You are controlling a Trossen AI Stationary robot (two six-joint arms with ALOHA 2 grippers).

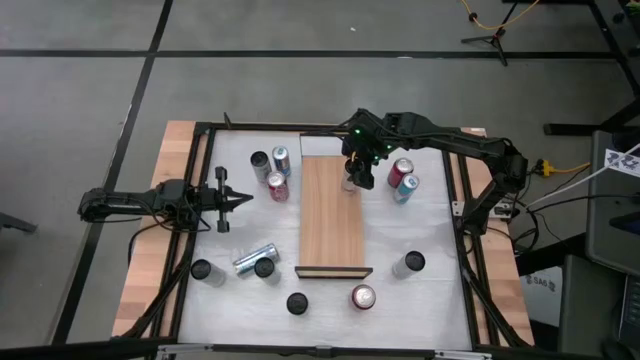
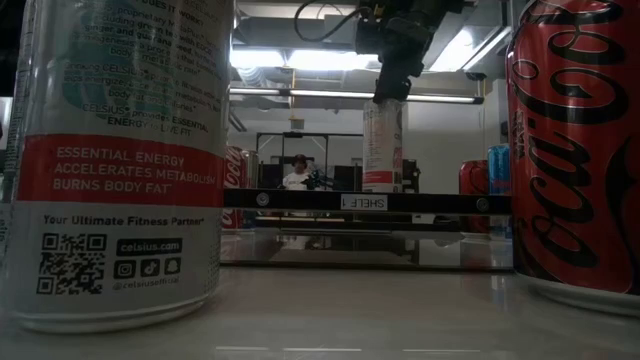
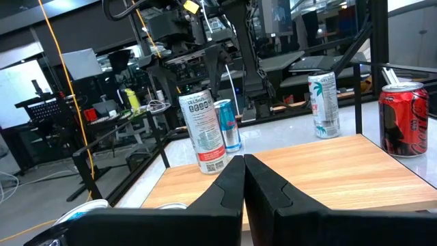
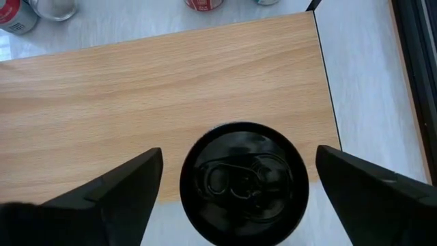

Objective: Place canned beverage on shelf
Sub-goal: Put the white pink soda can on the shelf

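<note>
The shelf is a light-brown plank in the middle of the table, with its dark lip at the near end. A slim white and red can with a black top stands upright on the shelf's far part, by its right long edge; in the low view its base rests on the plank. My right gripper hovers over it, pointing down and open. One finger stands on each side of the can top with a gap to it. My left gripper is shut and empty at the table's left.
Loose cans stand around the shelf: three to its far left, a red one and a blue one to its far right, and several at the near side. A silver can lies on its side. A black frame rims the table.
</note>
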